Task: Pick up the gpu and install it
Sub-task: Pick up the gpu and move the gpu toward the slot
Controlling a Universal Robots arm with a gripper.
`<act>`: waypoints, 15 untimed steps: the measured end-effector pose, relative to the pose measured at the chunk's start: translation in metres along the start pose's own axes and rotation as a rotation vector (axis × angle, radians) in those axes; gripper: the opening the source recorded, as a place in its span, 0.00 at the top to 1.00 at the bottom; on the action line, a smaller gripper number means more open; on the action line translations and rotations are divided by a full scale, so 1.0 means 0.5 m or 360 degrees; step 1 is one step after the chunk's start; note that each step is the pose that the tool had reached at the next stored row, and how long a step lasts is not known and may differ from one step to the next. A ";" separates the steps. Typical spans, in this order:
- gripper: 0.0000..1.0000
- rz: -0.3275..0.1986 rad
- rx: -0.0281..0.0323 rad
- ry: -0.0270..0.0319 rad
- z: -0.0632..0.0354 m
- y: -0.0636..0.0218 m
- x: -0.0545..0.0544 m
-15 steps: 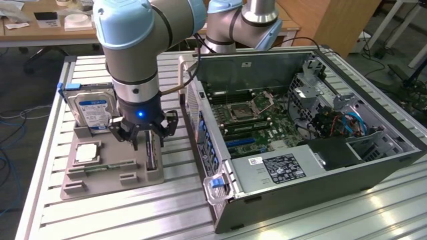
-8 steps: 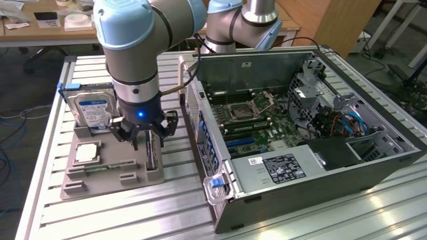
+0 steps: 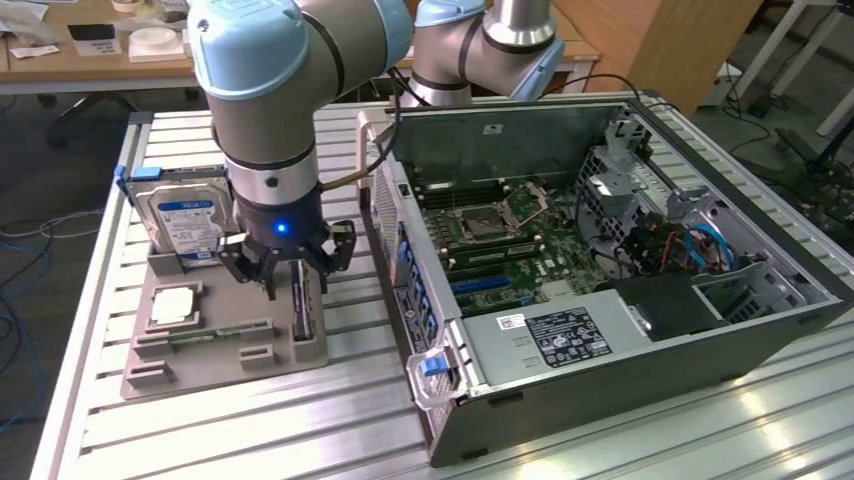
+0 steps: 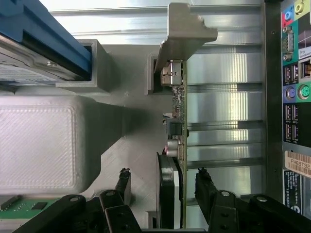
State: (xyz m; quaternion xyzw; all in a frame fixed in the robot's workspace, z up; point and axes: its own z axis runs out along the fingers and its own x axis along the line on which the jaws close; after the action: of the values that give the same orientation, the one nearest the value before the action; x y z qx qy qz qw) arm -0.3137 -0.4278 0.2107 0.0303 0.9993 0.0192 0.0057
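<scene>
**Fig.** Exterior view, read from left to right. A hard drive [image 3: 187,222] stands on edge in the grey holder [image 3: 160,375], at about ten o'clock from the gripper [image 3: 299,285]. The gpu [image 3: 302,320] stands on its long edge in a slot of the same holder, directly beneath the gripper. The open computer case [image 3: 747,330] lies at three o'clock.

In the wrist view the gripper [image 4: 163,174] has its jaws wide apart. One finger is on each side of the gpu [image 4: 181,121], and neither is seen touching it.

The card is probably light and stiff but fragile. The metal bracket [image 4: 187,29] likely weights one end. The flat faces near mid-length appear the soundest hold, with the connector edge and small components left untouched.
</scene>
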 end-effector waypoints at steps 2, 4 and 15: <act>0.36 0.0000 -0.00001 -0.00001 0.000 0.000 0.000; 0.44 0.0000 -0.00001 -0.00002 0.000 0.000 0.000; 0.60 0.0000 -0.00003 0.00000 -0.005 0.000 -0.001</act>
State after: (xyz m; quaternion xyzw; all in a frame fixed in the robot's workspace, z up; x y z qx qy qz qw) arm -0.3130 -0.4277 0.2131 0.0304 0.9993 0.0193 0.0057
